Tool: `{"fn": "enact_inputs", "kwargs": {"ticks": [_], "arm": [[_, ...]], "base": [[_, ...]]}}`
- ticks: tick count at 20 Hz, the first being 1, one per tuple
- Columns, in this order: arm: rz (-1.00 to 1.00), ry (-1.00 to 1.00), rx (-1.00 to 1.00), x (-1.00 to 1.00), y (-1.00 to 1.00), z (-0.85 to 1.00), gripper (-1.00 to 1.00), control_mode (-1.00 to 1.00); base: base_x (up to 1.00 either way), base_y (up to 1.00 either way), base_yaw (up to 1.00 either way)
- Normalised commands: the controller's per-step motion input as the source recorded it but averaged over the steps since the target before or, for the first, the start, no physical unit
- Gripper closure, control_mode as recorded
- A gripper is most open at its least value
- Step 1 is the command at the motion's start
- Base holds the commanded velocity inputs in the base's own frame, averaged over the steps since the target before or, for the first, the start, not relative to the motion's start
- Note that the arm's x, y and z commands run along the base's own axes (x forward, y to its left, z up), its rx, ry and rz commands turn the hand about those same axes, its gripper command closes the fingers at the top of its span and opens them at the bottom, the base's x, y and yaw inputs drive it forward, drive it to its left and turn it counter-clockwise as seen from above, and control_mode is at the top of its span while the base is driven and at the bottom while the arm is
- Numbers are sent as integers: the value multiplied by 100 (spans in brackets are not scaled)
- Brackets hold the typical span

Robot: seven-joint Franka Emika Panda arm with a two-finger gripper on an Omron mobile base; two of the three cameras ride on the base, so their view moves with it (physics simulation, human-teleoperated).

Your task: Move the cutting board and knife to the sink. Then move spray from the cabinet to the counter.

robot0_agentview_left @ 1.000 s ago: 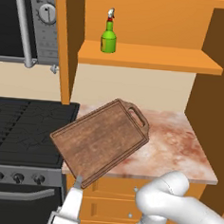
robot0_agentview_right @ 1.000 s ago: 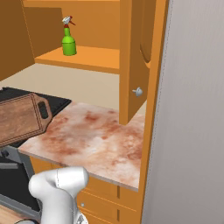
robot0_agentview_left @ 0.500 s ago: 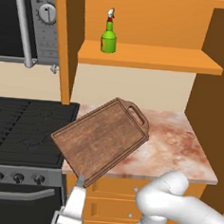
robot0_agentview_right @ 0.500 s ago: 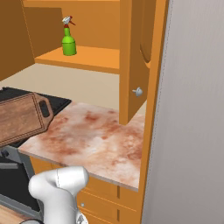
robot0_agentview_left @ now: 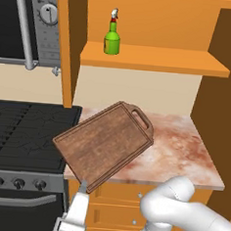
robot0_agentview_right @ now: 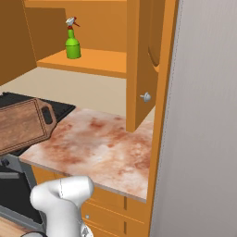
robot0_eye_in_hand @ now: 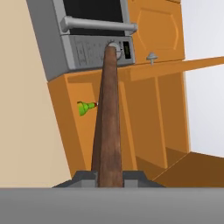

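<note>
as before, pincer point(robot0_agentview_left: 84, 186) grips cutting board point(robot0_agentview_left: 103, 144); board unmoved.

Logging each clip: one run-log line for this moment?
gripper: shut on cutting board edge | board: lifted, tilted | spray: on cabinet shelf

Left base view: set behind the arm, leftward, looking forward and down over the counter point(robot0_agentview_left: 183, 147), stove point(robot0_agentview_left: 22, 134) and microwave point(robot0_agentview_left: 26, 22).
Right base view: set rightward, facing the same counter point(robot0_agentview_right: 102, 148) obliquely.
Shared by both: cutting board point(robot0_agentview_left: 105, 143), spray point(robot0_agentview_left: 111, 38), open cabinet point(robot0_agentview_left: 151, 59).
Hand view: rolled, close along the board's edge point(robot0_eye_in_hand: 108, 127), toward the microwave point(robot0_eye_in_hand: 87, 39) and spray point(robot0_eye_in_hand: 85, 107).
</note>
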Motion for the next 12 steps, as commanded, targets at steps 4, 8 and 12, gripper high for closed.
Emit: {"fn": "enact_inputs", "kwargs": {"ticks": [4,8,12], "arm": [[0,0,0,-5,0,0,100,-100],[0,0,0,0,0,0,100,100],[0,0,0,0,0,0,100,100]], "base": [[0,0,0],[-73,8,18],[-81,16,39]]}}
